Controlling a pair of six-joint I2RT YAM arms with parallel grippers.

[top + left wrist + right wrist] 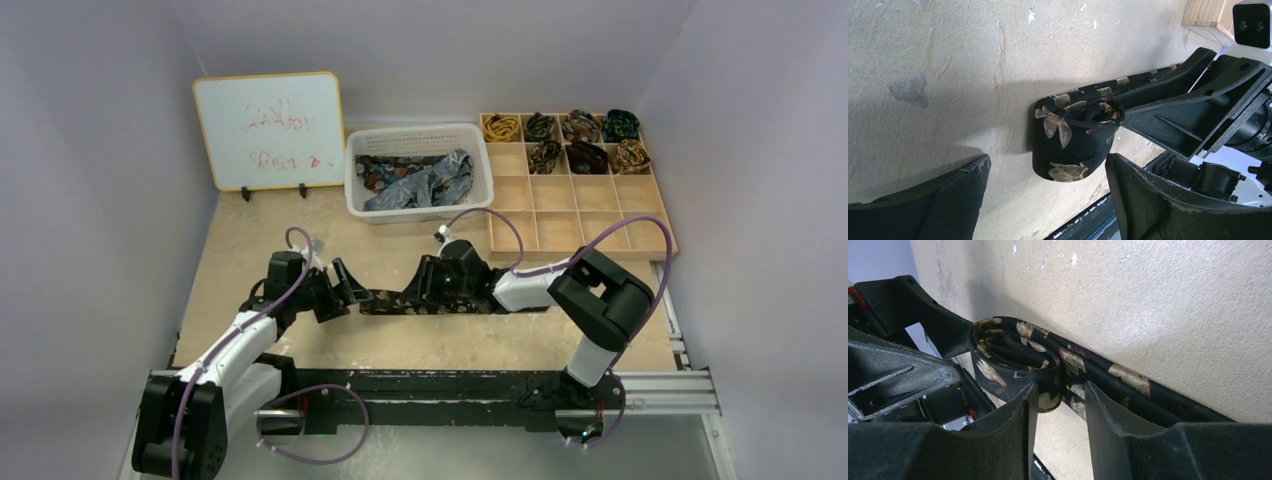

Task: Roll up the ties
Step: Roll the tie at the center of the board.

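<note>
1. Tie (1128,377) cloth like this is soft, light and somewhat slick. Expect it to slump and unwind once nothing presses on it, since it has no stiffness to keep a turn by itself.
2. You have one dark tie with gold-brown motifs lying along the table (400,345). It runs from between the two grippers back under the right arm.
3. The end nearest the left arm is turned over into a small, loose coil (1073,145), hollow in the middle, with the rest of the strip flat behind it.
4. Your left gripper (346,292) is spread wide and holds nothing. The coil sits just ahead of it, in the space between its fingers and nearer one fingertip than the other.
5. Your right gripper (1059,390) straddles the tie where the coil meets the flat strip, with one finger on each side and fabric filling the gap. I cannot tell whether it truly pinches the cloth or only brackets it.
6. The best hold, in my judgement, is across the coil from edge to edge, so the layers are squeezed together. A pinch on the outer layer alone would probably peel it off.
</note>
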